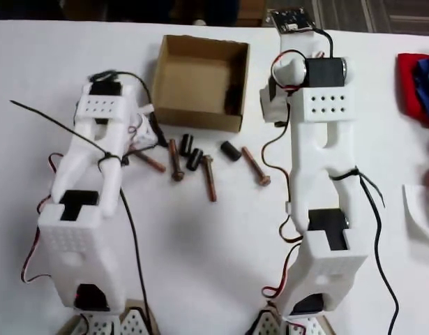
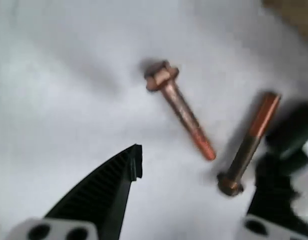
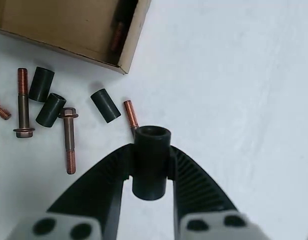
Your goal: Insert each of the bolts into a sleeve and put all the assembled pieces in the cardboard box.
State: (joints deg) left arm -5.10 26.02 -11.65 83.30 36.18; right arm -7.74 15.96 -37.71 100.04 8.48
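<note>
Copper-coloured flanged bolts [image 1: 208, 178] lie loose on the white table [image 1: 200, 265] just on the near side of the open brown cardboard box [image 1: 174, 77]. There are four in a ragged row, with three short black cylindrical sleeves [image 1: 194, 159] scattered among them. None of these is joined, so most of the task looks undone. A dark shape [image 1: 235, 98] sits against the box's right wall, probably a finished piece, though it is too small to be sure. The white left arm [image 1: 95, 160] ends at the left end of the row. The white right arm [image 1: 326, 139] lies right of the box.

From the left wrist, the left gripper [image 2: 204, 170] hangs low over the table, its black jaws wide apart with nothing between them. The leftmost bolt [image 2: 180, 116] lies just ahead of the gap and a second bolt lies beside it. I judge the jaws are spread so that they can close across a shank.

From the right wrist, the right gripper [image 3: 150, 160] is clamped on a fourth black sleeve [image 3: 150, 175]. It grips the sleeve across its sides, and one open end shows clear of the jaws. That hold seems chosen to leave the bore free for a bolt. The sleeve is carried above the table, over the right end of the row, where it hides the head of the rightmost bolt.
</note>
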